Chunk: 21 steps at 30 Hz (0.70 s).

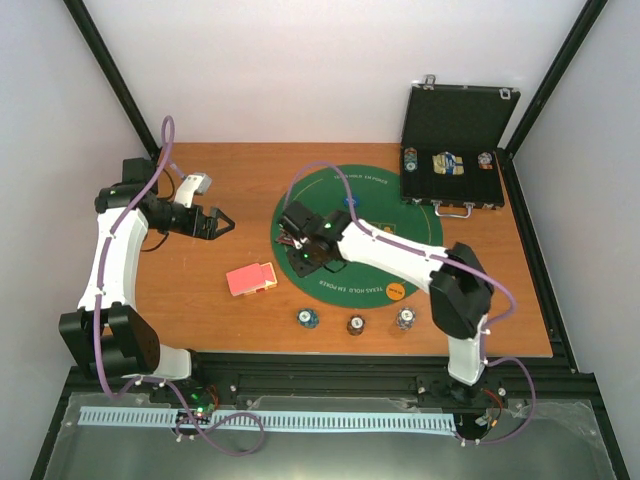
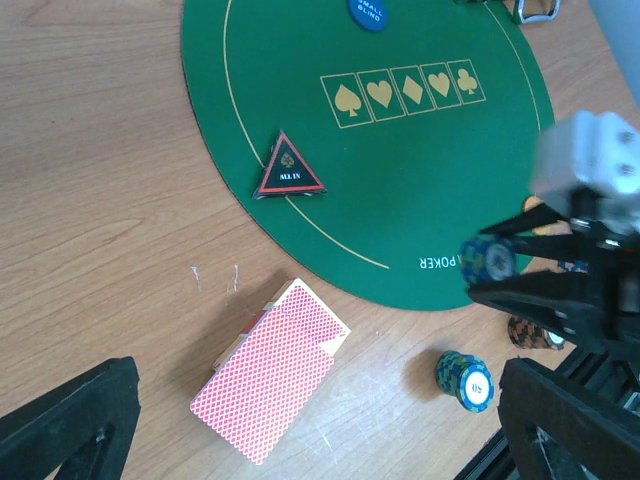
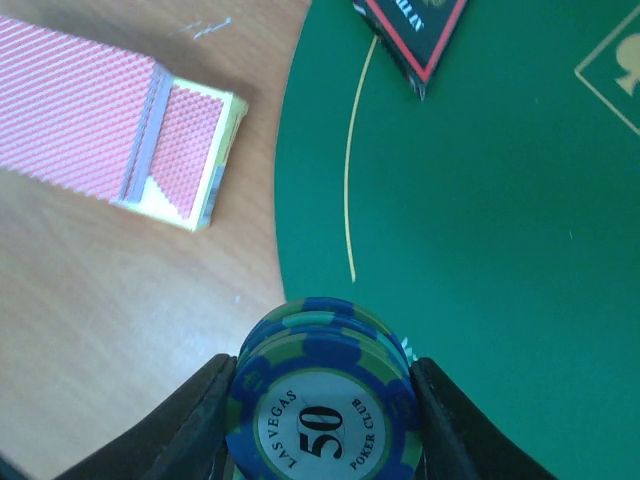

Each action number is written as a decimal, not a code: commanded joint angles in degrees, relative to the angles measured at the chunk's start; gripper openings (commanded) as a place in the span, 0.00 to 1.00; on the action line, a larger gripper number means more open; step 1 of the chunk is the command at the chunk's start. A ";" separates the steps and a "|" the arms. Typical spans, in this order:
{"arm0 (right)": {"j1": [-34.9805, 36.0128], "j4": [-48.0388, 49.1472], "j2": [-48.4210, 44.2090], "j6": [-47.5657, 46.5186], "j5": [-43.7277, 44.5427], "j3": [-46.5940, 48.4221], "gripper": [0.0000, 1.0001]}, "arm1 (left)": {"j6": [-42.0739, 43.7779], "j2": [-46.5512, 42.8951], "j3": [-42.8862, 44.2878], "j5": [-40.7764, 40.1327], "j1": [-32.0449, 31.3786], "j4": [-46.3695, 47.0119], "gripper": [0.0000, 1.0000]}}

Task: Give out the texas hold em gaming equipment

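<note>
My right gripper is shut on a short stack of blue-green "50" poker chips, held above the left edge of the round green mat. In the top view it hides the triangle. The dark red-edged triangle lies on the mat. The red-backed card deck lies on the wood left of the mat. My left gripper is open and empty, above the wood behind and a little left of the deck. A blue disc and an orange disc lie on the mat.
Three chip stacks stand near the front edge: blue, dark and pale. The open black case with more chips stands at the back right.
</note>
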 commanded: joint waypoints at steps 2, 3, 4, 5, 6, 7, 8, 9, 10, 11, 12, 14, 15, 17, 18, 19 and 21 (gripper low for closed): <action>-2.51 0.28 9.52 -3.79 -1.67 6.47 0.03 | -0.91 0.03 2.03 0.17 0.25 0.01 1.00; -3.13 0.44 10.94 -3.93 -2.02 7.43 0.03 | -0.91 -0.01 1.94 0.17 0.28 -0.01 1.00; -3.51 0.61 12.42 -4.11 -2.53 8.18 0.03 | -0.85 -0.03 1.93 0.17 0.24 0.11 1.00; -3.77 0.65 14.35 -4.52 -2.84 9.19 0.03 | -0.83 -0.07 1.91 0.13 0.23 0.17 1.00; -3.84 0.46 15.78 -4.71 -2.97 10.63 0.03 | -0.78 -0.10 2.02 0.12 0.25 0.21 1.00; -3.93 0.25 17.20 -5.00 -3.16 11.69 0.03 | -0.70 -0.01 2.04 0.09 0.28 0.21 1.00; -3.98 0.07 18.55 -5.28 -3.44 12.65 0.03 | -0.65 0.02 2.11 0.23 0.26 0.26 1.00; -4.09 0.04 19.68 -5.39 -3.49 13.61 0.03 | -0.71 0.17 2.07 0.24 0.24 0.28 1.00; -4.22 0.11 20.82 -5.42 -3.53 14.36 0.03 | -0.73 0.27 2.08 0.44 0.26 0.36 1.00; -4.47 0.31 21.74 -5.44 -3.70 14.96 0.03 | -0.78 0.35 2.07 0.56 0.28 0.40 1.00; -4.97 0.49 22.92 -5.25 -4.02 15.70 0.03 | -0.82 0.44 1.98 0.72 0.29 0.47 1.00; -5.78 0.93 24.39 -5.16 -4.50 16.40 0.03 | -0.95 0.54 1.75 1.04 0.28 0.56 1.00; -6.08 1.11 24.91 -5.19 -4.62 16.60 0.03 | -0.99 0.54 1.59 1.07 0.28 0.71 1.00; -6.54 1.26 25.70 -5.39 -4.69 17.00 0.03 | -0.95 0.42 1.36 1.09 0.25 0.95 1.00; -6.71 1.27 26.02 -5.60 -4.66 17.19 0.03 | -0.94 0.48 1.26 1.13 0.28 0.97 1.00; -6.87 1.27 26.29 -5.73 -4.71 17.30 0.03 | -0.99 0.60 1.30 1.18 0.28 1.00 1.00; -7.09 1.31 26.95 -6.04 -4.99 17.60 0.04 | -1.12 0.87 1.47 1.22 0.28 1.04 1.00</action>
